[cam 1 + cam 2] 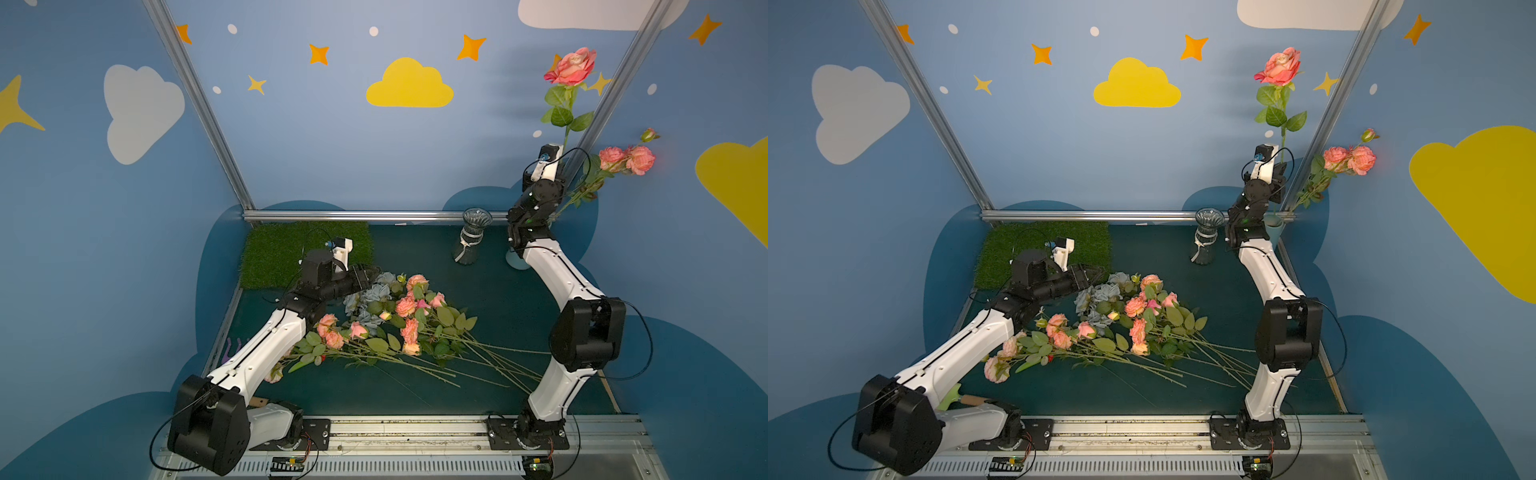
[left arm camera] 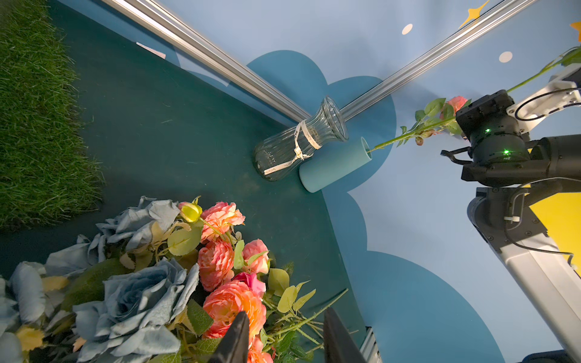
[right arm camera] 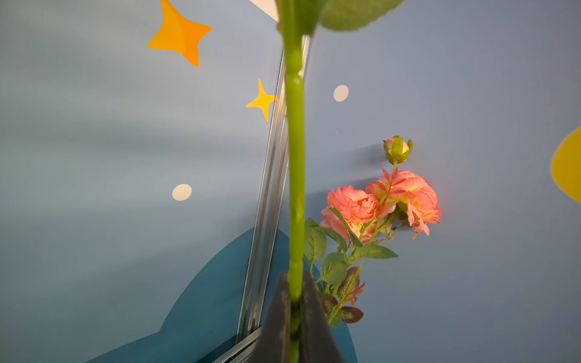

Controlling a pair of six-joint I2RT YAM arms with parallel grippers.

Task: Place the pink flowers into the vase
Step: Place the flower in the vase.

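Note:
A pile of pink flowers point(image 1: 409, 305) point(image 1: 1136, 305) point(image 2: 232, 301) lies mid-table, stems pointing to the right arm's base. My left gripper point(image 1: 372, 272) point(image 1: 1098, 272) point(image 2: 286, 338) hovers open at the pile's far left edge, thin stems showing between its jaws. At the back right, my right gripper point(image 1: 1281, 168) point(image 3: 295, 283) is shut on the green stem point(image 3: 295, 173) of one pink rose point(image 1: 571, 66), held upright. Below it stands a teal vase point(image 1: 513, 259) point(image 2: 333, 166) holding a pink cluster point(image 1: 627, 158) point(image 3: 377, 204). The held stem's lower end is hidden.
A ribbed glass vase point(image 1: 471, 241) point(image 2: 295, 147) with a white ribbon stands just left of the teal one. Grey-blue flowers point(image 1: 374, 297) point(image 2: 135, 298) lie in the pile's left part. A grass mat point(image 1: 282, 249) covers the back left corner. Metal frame rails point(image 1: 357, 215) edge the table.

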